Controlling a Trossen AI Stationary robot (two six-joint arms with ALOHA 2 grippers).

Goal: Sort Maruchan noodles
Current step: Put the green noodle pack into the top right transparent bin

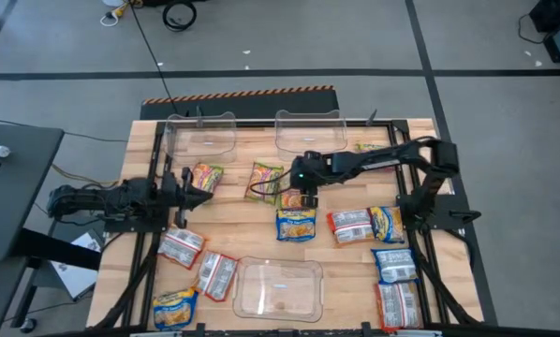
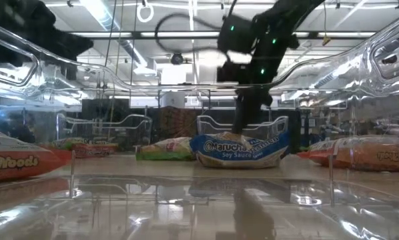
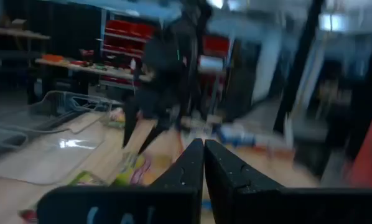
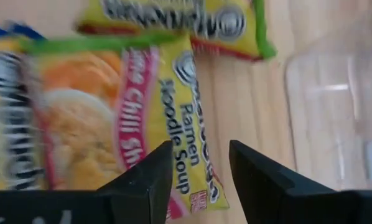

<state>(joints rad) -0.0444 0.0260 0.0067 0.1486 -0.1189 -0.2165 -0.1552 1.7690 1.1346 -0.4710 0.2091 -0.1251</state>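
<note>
From above, the right gripper hangs over the middle of the table, above a green-edged packet that lies against the top of a blue-yellow packet; the height between them cannot be read there. The right wrist view settles more: its jaws stand apart and released, the green-edged chili packet lying flat on the wood directly beneath the gap, and a second green-edged packet lies beyond it near a clear bin. The low view alone shows the blue packet from the side, labelled Soy Sauce, with the arm descending just behind it. The left gripper moves at the left, jaws clenched on nothing, beside another green packet.
</note>
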